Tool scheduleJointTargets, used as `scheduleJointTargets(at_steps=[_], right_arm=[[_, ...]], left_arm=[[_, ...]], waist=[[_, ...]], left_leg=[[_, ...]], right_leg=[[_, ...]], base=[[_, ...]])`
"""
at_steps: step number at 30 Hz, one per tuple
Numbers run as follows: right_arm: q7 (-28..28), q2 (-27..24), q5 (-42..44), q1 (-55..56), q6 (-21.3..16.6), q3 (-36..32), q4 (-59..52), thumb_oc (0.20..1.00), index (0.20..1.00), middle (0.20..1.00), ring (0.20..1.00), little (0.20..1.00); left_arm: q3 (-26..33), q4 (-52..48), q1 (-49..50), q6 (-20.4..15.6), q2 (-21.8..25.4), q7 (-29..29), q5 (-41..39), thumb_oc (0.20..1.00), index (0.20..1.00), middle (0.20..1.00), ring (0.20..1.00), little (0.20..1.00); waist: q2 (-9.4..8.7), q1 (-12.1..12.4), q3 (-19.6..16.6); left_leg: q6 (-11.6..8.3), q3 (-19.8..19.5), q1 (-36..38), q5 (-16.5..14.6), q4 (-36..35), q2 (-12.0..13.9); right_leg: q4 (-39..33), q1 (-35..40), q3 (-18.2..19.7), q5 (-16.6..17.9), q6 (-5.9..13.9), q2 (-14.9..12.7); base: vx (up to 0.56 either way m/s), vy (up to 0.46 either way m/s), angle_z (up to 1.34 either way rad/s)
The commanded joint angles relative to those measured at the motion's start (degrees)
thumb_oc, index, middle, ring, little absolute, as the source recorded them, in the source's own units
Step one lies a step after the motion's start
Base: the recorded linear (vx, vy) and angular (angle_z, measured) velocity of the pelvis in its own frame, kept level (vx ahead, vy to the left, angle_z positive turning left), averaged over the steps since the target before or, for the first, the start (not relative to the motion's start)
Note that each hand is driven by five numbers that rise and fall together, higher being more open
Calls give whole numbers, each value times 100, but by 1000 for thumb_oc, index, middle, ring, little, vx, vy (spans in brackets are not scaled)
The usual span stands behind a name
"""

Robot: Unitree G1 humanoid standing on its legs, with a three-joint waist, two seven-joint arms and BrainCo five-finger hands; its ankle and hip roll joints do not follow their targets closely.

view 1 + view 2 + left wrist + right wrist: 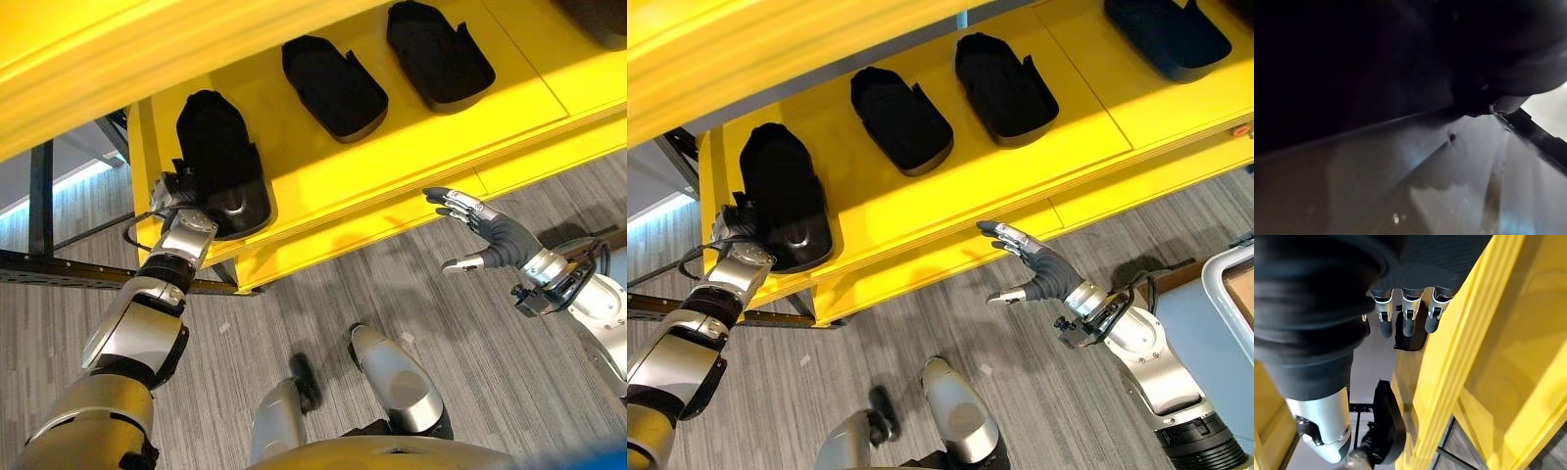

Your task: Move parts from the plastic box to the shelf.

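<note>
Grey carpet runs under a yellow shelf that holds a row of black moulded parts. The nearest part sits at the shelf's left end, its lower edge reaching the front lip, and the left hand is against its near corner. Whether those fingers are gripping or merely pushing cannot be told, since the part hides them (the left wrist view is almost all dark). At least three more parts lie further along, well apart from either hand. Each part looks like a rigid, hollow plastic shell: probably light and stiff, smooth enough to slip, best taken by its raised rim or side wall, not its curved back. The left arm reaches up and forward, wrist just below the shelf edge. The right hand hovers in front of the shelf lip, fingers spread and straight, thumb out, holding nothing.
</note>
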Motion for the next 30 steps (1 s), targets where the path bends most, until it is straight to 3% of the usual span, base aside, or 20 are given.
scheduleJointTargets(at_steps=[1,2,4,6,12,20,30], right_arm=[[130,-108,270,-166,-404,-448,-55,1000,1000,1000,1000,1000],[154,-156,284,-205,-458,-484,-38,1000,1000,1000,1000,1000],[149,-166,292,-213,-474,-489,-35,1000,1000,1000,1000,1000],[-91,-152,331,-374,-504,-390,-46,1000,1000,1000,1000,1000],[-110,-8,100,-864,-355,-23,-296,1000,1000,1000,1000,1000],[-649,-21,76,-1573,42,269,-444,1000,1000,1000,1000,1000],[-853,-10,148,-1743,169,339,-446,1000,1000,1000,1000,1000]], left_arm=[[423,-101,11,-456,333,56,-75,200,200,200,200,200],[420,5,-52,-469,294,36,-67,200,200,200,200,200],[421,19,-63,-475,288,34,-63,200,200,200,200,200],[417,221,-196,-563,262,-62,-44,200,200,200,200,200],[278,276,-544,-631,169,331,-350,200,200,200,200,200],[104,130,-1101,-326,293,644,-446,200,200,200,200,200],[224,73,-1176,120,338,1180,-547,200,200,200,200,200]], waist=[[-21,-60,-68],[-15,-94,-59],[-22,-94,-57],[107,-146,-25],[312,-323,83],[140,-139,310],[1,-88,455]], left_leg=[[284,272,-22,793,-23,201],[306,300,5,613,-86,216],[316,318,30,578,-101,205],[233,467,74,426,128,197],[228,866,233,155,-31,-192],[364,836,-278,-3,339,-404],[420,764,-497,-125,639,-441]], right_leg=[[-702,430,85,-140,515,-427],[-672,503,96,-193,546,-526],[-668,517,105,-207,555,-544],[-539,382,169,-274,680,-689],[-1152,19,239,172,895,-900],[-1211,-499,190,434,826,-889],[-1086,-728,224,491,821,-918]], base=[[240,275,-21],[150,197,-22],[106,204,-15],[145,395,-22],[-31,275,-18],[-22,-13,2],[-6,-8,2]])
